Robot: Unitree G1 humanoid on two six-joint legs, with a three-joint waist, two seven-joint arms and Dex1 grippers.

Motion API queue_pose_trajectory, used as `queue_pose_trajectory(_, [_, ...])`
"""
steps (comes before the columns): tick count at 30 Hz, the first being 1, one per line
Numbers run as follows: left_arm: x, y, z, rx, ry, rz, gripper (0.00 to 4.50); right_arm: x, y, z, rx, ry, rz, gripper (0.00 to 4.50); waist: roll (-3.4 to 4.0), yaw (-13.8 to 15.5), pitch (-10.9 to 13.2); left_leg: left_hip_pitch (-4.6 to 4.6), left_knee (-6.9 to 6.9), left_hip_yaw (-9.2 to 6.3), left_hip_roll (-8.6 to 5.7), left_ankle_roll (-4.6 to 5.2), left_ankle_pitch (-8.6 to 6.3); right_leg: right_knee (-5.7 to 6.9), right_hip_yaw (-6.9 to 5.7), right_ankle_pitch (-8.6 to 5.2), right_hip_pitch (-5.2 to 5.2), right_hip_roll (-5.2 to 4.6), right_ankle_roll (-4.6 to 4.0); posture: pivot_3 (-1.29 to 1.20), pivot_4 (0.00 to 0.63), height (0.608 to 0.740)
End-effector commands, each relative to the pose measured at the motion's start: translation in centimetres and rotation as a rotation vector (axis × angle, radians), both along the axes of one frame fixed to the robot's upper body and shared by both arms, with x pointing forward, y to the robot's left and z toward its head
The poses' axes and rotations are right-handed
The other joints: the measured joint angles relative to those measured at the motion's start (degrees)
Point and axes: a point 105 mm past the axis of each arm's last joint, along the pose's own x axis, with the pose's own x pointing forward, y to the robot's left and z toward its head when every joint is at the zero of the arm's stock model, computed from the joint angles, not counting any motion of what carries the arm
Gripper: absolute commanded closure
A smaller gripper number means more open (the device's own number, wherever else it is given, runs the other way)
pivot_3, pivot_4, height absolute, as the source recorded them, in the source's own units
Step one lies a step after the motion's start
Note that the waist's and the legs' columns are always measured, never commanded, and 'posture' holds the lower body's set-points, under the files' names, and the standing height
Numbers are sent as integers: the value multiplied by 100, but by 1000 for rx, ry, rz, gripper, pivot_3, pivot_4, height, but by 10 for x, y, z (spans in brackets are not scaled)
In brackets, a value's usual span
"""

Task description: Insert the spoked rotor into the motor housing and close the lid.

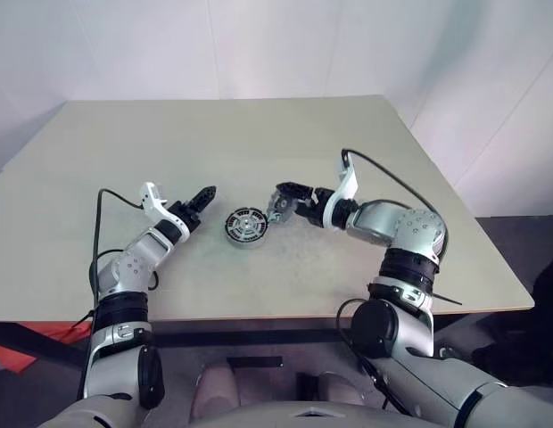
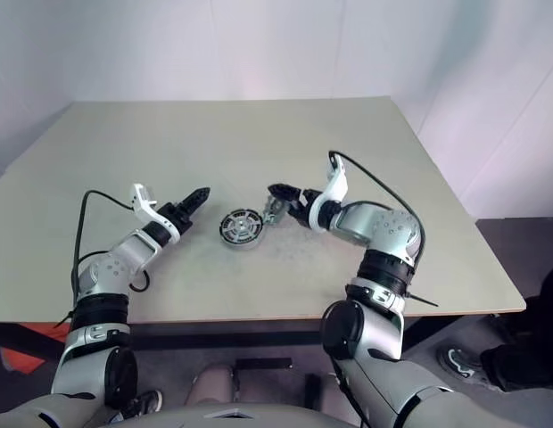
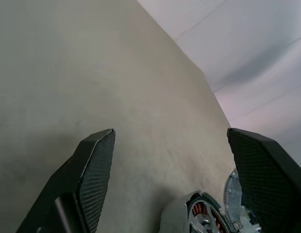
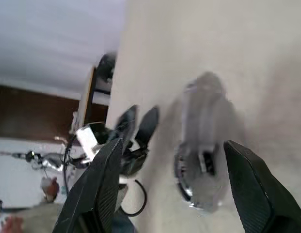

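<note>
The motor housing [image 1: 245,226] lies flat near the middle of the beige table [image 1: 259,134]. It is round and dark-rimmed, with copper windings [image 3: 199,213] inside. Silver spokes show in its middle, which looks like the spoked rotor seated in it. Just right of the housing, my right gripper [image 1: 279,203] is part open around the lid [image 2: 271,210], a grey disc held tilted above the tabletop. In the right wrist view the lid [image 4: 206,121] is a blur between the wide-set fingers. Left of the housing and a short gap away, my left gripper [image 1: 205,196] is open and holds nothing.
The table's front edge [image 1: 285,314] runs just before my arms and its right edge [image 1: 473,214] slants away behind the right elbow. A person's shoe [image 2: 461,361] rests on the floor beyond the front right corner. White walls stand behind the table.
</note>
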Motion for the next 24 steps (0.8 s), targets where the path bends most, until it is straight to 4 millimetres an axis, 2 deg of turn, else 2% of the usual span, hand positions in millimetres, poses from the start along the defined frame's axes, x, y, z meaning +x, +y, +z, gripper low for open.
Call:
queue_pose_trajectory(1, [10, 24, 20, 33, -67, 79, 573, -17, 43, 37, 73, -117, 138, 803, 0, -1, 0, 0, 0, 0, 0, 0, 0, 0, 0, 0, 0, 0, 1, 0, 0, 740])
queue_pose_trajectory(7, [10, 73, 24, 63, -72, 216, 573, -14, 37, 27, 29, -93, 130, 803, 0, -19, 0, 1, 0, 0, 0, -3, 2, 0, 0, 0, -1, 0, 1, 0, 0, 740])
queue_pose_trajectory(9, [8, 83, 23, 65, -69, 238, 573, -11, 35, 20, 6, -73, 110, 803, 0, -20, 0, 1, 0, 0, 0, -3, 2, 0, 0, 0, -2, 0, 1, 0, 0, 740])
queue_pose_trajectory(14, [9, 78, 19, 67, -61, 230, 573, -7, 29, 8, -39, -44, 75, 803, 0, 6, 0, -1, -1, -3, -1, -4, 2, 0, -1, -2, 1, -1, -3, 0, 0, 740])
queue_pose_trajectory(18, [10, 68, 16, 54, -56, 210, 573, -2, 15, -3, -104, -13, 16, 803, 0, 7, 0, -1, 0, -3, -1, -5, 2, 1, -1, -2, 2, -2, -3, 0, 0, 740])
queue_pose_trajectory(21, [10, 59, 12, 46, -47, 188, 573, 1, -12, -17, -161, 34, -61, 803, -1, 6, -1, 0, 0, -3, -1, -5, 3, 2, -1, -2, 3, -2, -3, 0, 0, 740])
queue_pose_trajectory(24, [10, 52, 7, 43, -36, 168, 573, -5, -39, -36, -222, 98, -119, 803, -2, 26, -1, -2, 0, -3, -2, -5, 3, 0, -1, 0, 4, -2, 0, 0, 0, 740])
